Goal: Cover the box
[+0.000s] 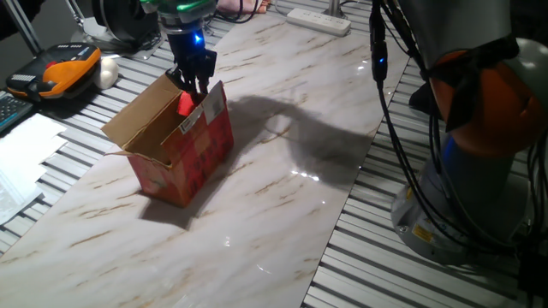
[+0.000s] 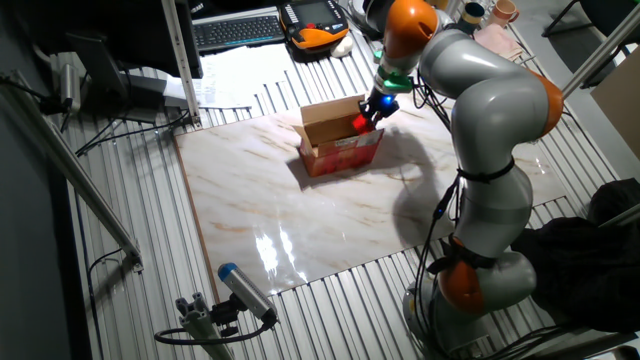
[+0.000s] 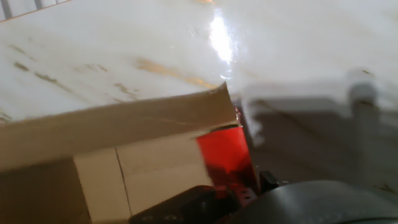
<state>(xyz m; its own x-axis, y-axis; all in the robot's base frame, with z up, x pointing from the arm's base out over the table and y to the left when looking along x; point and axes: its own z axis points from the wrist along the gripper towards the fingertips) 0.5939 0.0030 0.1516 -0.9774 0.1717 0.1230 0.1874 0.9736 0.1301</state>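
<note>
brown cardboard of the box (image 3: 124, 143) fills the lower left of the hand view, a flap edge running across with a red patch at 5 o'clock of it; that view is blurred. one fixed view shows one box (image 1: 175, 141), open-topped, on the marble table (image 1: 282, 197), a labelled flap standing up. one gripper (image 1: 193, 81) sits at the box's 12 o'clock rim, fingers down by that flap; cannot tell if it is clenched. the other fixed view alone shows the box (image 2: 340, 145) near the table's far edge, with bare marble at its 6 o'clock.
</note>
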